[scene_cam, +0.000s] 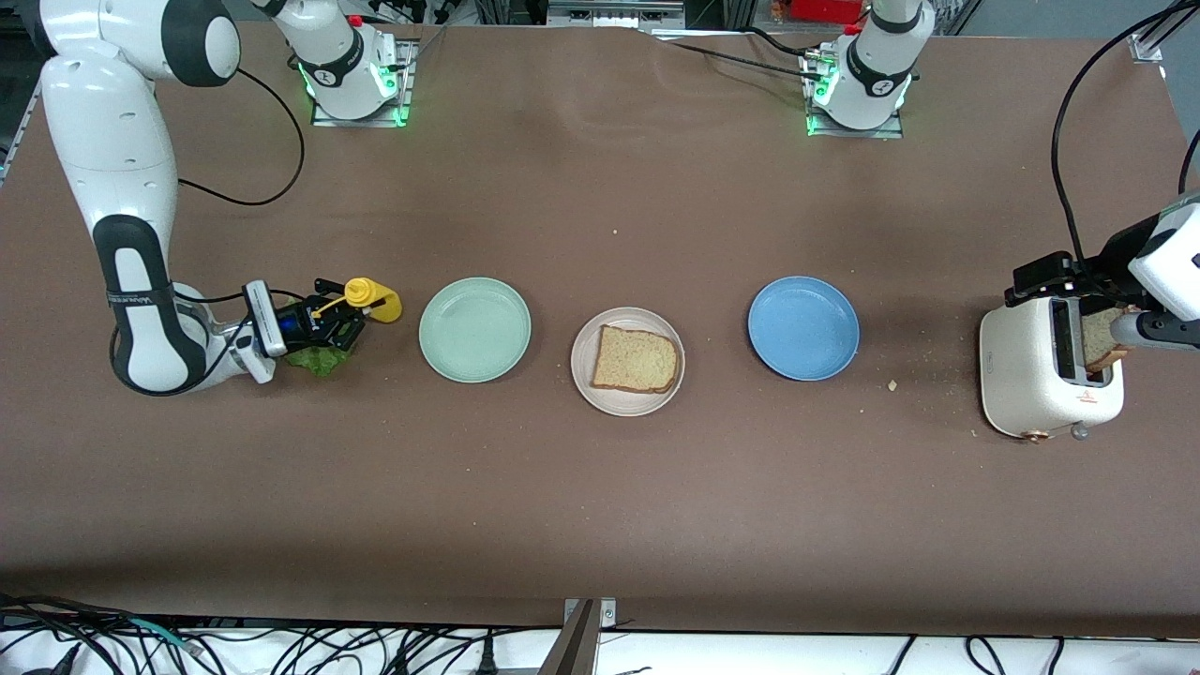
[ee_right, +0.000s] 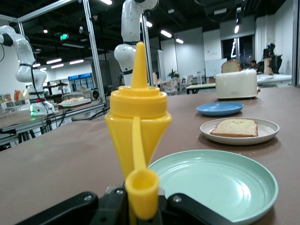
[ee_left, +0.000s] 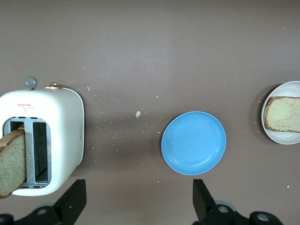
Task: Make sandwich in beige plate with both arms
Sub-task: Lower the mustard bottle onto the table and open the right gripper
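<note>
One brown bread slice (scene_cam: pixel 636 359) lies on the beige plate (scene_cam: pixel 581 377) at mid-table; both show in the left wrist view (ee_left: pixel 283 114) (ee_left: pixel 281 139). A second slice (scene_cam: pixel 1102 339) stands tilted in the white toaster (scene_cam: pixel 1031 375), also in the left wrist view (ee_left: pixel 11 161). My left gripper (scene_cam: pixel 1139 323) hangs above the toaster, open and empty (ee_left: pixel 138 201). The green lettuce leaf (scene_cam: pixel 319 361) lies on the table under my right gripper (scene_cam: pixel 342 328). Its fingers are drawn together (ee_right: pixel 143 208); the leaf is hidden in the right wrist view.
A yellow squeeze bottle (scene_cam: pixel 373 300) is held in the right gripper, its tethered cap (ee_right: pixel 143 192) over the fingers. A mint-green plate (scene_cam: pixel 474 329) and a blue plate (scene_cam: pixel 803 328) flank the beige plate. Crumbs lie near the toaster.
</note>
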{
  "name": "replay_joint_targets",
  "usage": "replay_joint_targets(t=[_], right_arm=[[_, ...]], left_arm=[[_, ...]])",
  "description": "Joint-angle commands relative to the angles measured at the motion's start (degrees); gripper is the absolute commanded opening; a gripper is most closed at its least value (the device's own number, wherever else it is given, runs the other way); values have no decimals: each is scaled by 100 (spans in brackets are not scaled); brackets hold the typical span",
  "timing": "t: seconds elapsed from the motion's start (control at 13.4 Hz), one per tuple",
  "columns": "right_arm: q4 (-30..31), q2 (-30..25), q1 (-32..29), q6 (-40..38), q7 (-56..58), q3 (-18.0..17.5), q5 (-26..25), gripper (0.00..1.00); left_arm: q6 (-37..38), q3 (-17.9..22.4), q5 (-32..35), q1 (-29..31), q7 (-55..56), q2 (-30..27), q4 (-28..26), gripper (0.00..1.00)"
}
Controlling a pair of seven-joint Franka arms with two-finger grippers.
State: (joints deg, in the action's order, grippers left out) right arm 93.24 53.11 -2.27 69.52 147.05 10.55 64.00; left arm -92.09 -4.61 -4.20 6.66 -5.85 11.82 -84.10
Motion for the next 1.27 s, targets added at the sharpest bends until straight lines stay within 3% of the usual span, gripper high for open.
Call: replay_joint_targets(t=[0.0, 0.22, 0.3, 0.45, 0.6, 0.82, 1.19], right_arm=[[-130, 209, -151, -185, 166, -89, 121, 0], [-218, 244, -125, -88, 131, -80, 86, 0], [-235, 244, -116, -18, 70, -80, 77, 24], [-236, 235, -89, 26, -105, -80, 60, 86], [-244, 227, -89, 79, -221, -80, 7, 94], [-437, 104, -115, 70, -675, -10, -378, 95], [-640, -511, -81, 114, -2256, 421, -1038, 96]], left_arm=[[50, -5, 244, -51, -48, -39, -1, 100], [50, -5, 244, -51, -48, -39, -1, 100], [50, -5, 244, -51, -48, -39, -1, 100], [50, -5, 244, -51, -48, -39, -1, 100], [50, -5, 244, -51, -48, -30, -1, 100], [50, -5, 244, -51, -48, -30, -1, 100], [50, -5, 244, -51, -48, -39, -1, 100]])
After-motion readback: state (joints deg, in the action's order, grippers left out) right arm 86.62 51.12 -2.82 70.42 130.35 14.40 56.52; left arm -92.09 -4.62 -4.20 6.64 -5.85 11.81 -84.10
